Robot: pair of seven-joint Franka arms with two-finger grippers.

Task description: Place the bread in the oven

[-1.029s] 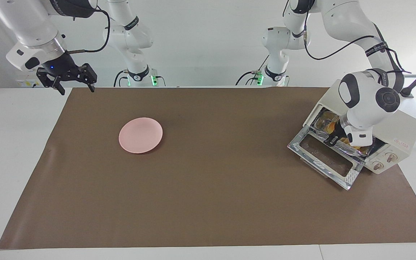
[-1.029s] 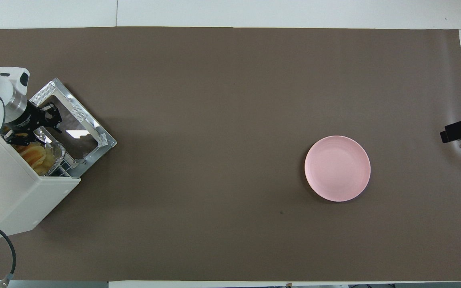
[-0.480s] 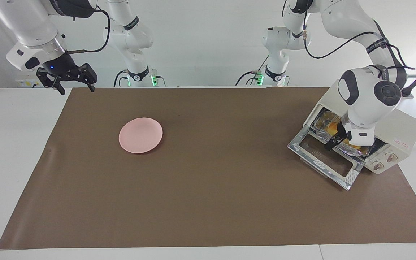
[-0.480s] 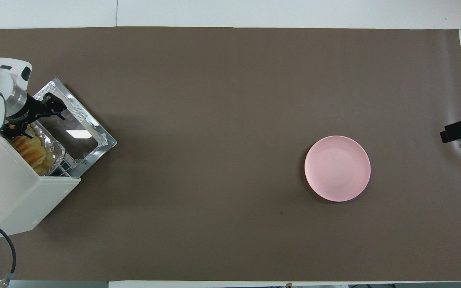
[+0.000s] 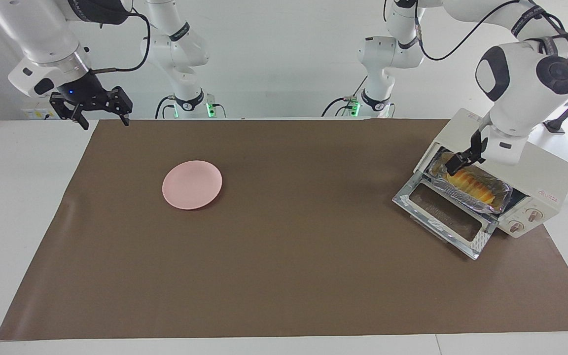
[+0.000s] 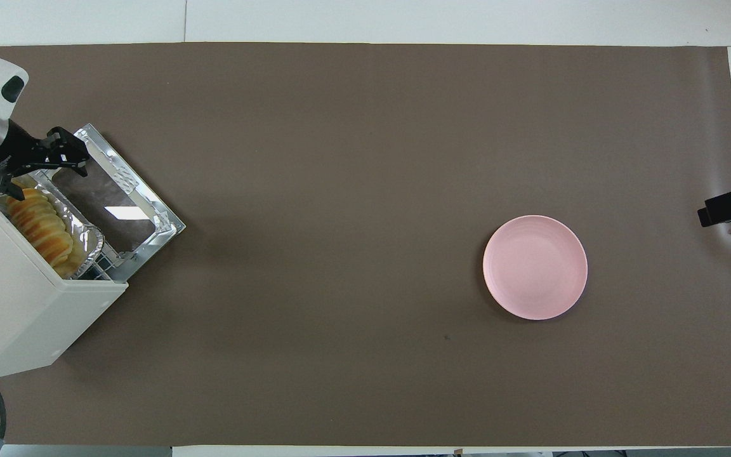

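Now freed, the ridged golden loaf of bread (image 5: 471, 184) lies lengthwise in the cream-white toaster oven (image 5: 540, 172), directly below the left gripper (image 5: 463, 159), whose fingers are spread and empty; the right gripper (image 5: 100, 114) waits open.

At the right of the frame the cream-white oven (image 5: 543, 172) stands with its glass door (image 5: 444, 213) dropped flat. Inside its mouth the bread (image 5: 472, 184) lies in a crinkled foil tray (image 5: 498, 188). The left end effector (image 5: 463, 159) hangs over the upper end of that tray, fingers apart, holding nothing. In the upper left of the frame the right end effector (image 5: 100, 114) waits above the edge of the brown mat (image 5: 289, 276), fingers spread and empty. A pink plate (image 5: 192, 185) sits left of centre on the worktop (image 5: 13, 217).
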